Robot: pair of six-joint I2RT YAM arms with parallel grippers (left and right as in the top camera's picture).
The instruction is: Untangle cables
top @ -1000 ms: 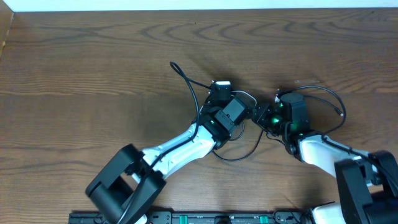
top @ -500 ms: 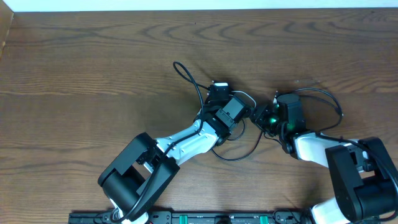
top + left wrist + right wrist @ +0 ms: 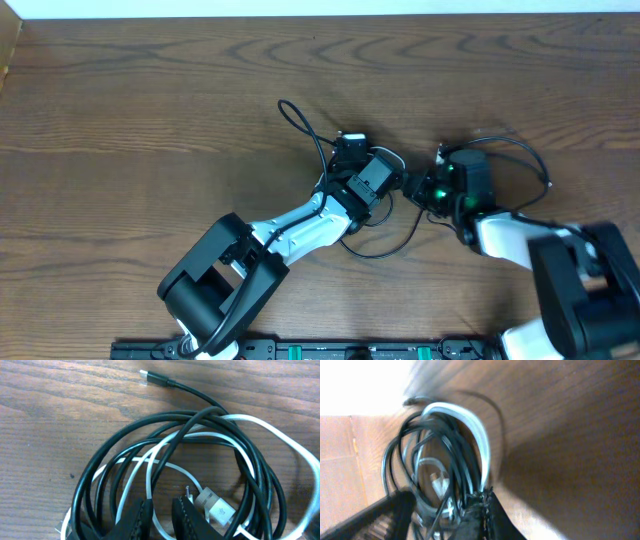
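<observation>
The grasping step is judged in hand: at the middle of the bench (image 3: 150, 100), the cables (image 3: 216, 411) are pinched by the closed right jaws, the hold of the near-closed left jaws cannot be told, and a gentle parting pull is called for next.

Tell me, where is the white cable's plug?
In the left wrist view, the chunky white plug lies low and right of centre on the wooden table, ringed by tangled black and white cables.

The left pincer (image 3: 162, 512) is narrowing around a white strand of the cables (image 3: 215, 412) while the right pincer (image 3: 482, 502) is closing completely.
</observation>
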